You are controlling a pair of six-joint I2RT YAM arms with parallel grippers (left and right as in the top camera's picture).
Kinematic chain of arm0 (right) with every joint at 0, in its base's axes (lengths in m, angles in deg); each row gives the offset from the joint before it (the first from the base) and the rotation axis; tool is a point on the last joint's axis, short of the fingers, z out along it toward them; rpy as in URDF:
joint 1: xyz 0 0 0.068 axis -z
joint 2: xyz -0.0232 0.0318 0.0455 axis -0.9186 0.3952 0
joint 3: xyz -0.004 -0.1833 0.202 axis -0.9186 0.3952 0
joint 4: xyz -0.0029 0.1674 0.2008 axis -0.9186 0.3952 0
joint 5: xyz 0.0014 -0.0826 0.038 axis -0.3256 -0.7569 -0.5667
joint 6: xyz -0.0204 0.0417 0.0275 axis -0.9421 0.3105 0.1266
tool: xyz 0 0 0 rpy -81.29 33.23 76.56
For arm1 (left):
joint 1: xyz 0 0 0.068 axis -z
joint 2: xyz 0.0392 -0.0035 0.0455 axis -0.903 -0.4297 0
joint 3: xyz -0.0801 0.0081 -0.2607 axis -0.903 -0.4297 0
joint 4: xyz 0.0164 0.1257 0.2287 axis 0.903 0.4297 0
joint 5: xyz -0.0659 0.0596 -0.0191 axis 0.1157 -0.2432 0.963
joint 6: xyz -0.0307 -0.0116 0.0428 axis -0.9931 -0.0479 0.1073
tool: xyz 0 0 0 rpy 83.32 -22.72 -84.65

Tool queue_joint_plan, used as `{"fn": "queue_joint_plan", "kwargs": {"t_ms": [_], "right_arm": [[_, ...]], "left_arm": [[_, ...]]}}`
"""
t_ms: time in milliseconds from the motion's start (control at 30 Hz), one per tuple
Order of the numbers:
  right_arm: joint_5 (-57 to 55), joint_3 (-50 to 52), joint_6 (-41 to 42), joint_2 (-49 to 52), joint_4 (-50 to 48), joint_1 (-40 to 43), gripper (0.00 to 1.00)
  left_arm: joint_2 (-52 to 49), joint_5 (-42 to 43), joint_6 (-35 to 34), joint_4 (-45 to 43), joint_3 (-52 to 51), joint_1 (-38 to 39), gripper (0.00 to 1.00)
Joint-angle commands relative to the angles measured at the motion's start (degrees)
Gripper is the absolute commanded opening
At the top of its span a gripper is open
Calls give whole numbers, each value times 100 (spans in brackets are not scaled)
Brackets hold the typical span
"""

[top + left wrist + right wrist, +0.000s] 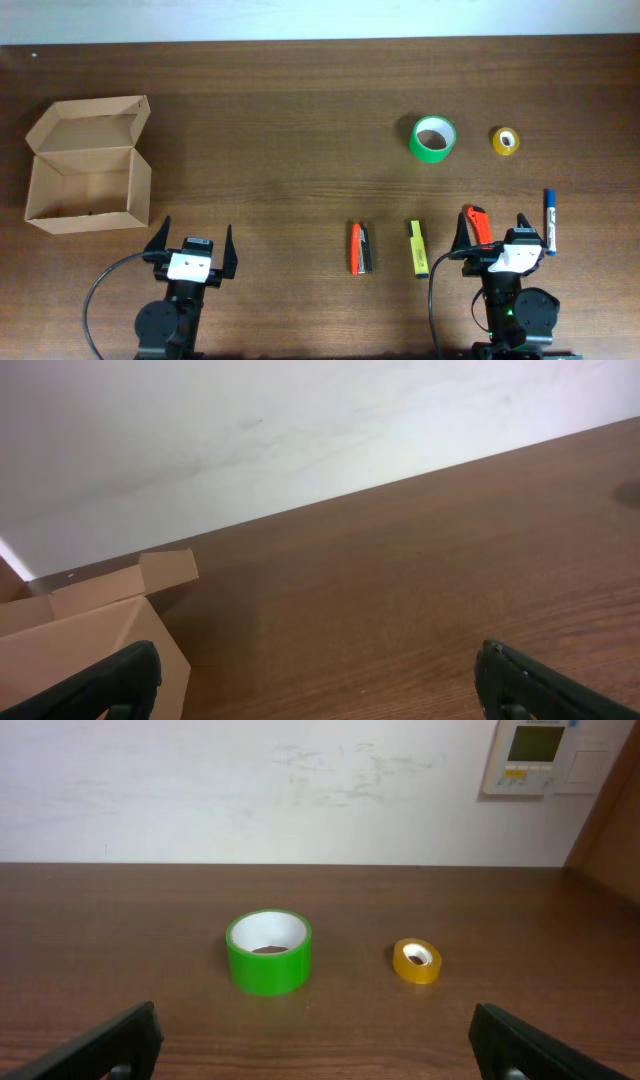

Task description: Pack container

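- Left gripper [194, 240] and right gripper [493, 235]: both spread wide, holding nothing.
- Container [141, 190]: open, lid flap back, ahead-left of the left gripper.
- Green tape roll [433, 139]: ahead of the right gripper, slightly left.
- Orange cutter [474, 222]: just beside its left finger; a careless descent could knock it askew.

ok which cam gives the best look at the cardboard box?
Overhead. It shows the whole box, with the lid open and the interior visible. Left wrist catches only one corner and a flap of the box at lower left. Right wrist does not show it.
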Motion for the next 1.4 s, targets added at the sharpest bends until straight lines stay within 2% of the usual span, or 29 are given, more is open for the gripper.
{"fn": "queue_joint_plan", "kwargs": {"t_ms": [0, 1367], "right_arm": [[-48, 42, 31, -22, 4, -31, 99], [-46, 42, 146, -22, -9, -31, 99]], "left_arm": [[59, -44, 31, 13, -48, -26, 100], [59, -66, 26, -153, -46, -26, 100]]}}
